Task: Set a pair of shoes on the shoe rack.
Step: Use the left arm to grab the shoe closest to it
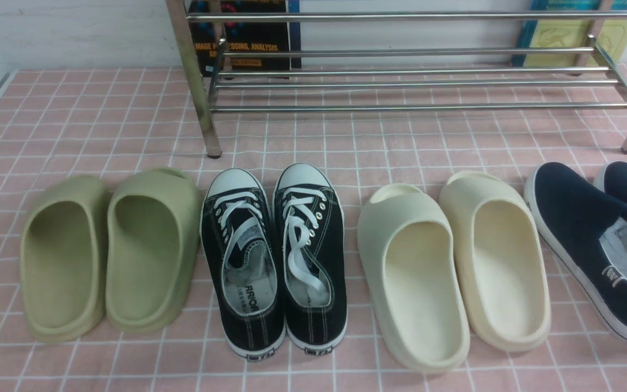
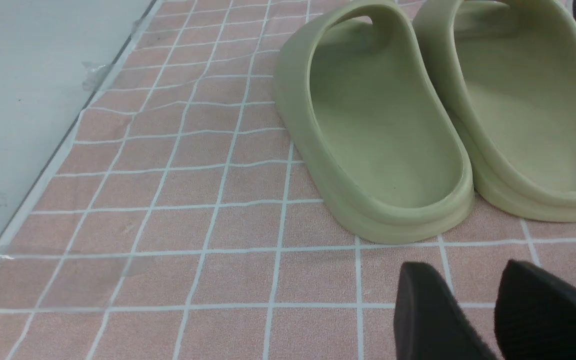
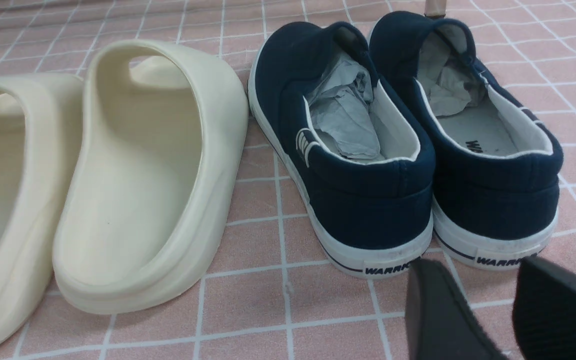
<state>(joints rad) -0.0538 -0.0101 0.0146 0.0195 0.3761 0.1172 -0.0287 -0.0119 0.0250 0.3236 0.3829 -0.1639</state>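
Pair of black canvas sneakers (image 1: 262,321) lower centre of the front view, on the cloth, toes toward the chrome shoe rack (image 1: 411,107) at top, heels nearest the robot, probably for a heel grab. Left gripper (image 2: 468,280) and right gripper (image 3: 483,280) both parted, empty.

You have a pink cloth with a white grid pattern (image 1: 101,120) covering the surface. At the left, a pair of olive-green moulded foam slides (image 1: 150,256) stands side by side, touching, heels nearest the front camera. Right of centre is a pair of cream foam slides (image 1: 417,272), also touching. At the far right are two navy canvas laceless slip-ons with white soles (image 1: 580,218), stuffed with crumpled grey paper (image 3: 343,120). At the back, a dark-covered book (image 1: 248,51) and a teal-and-yellow book (image 1: 553,38) stand upright, well apart.
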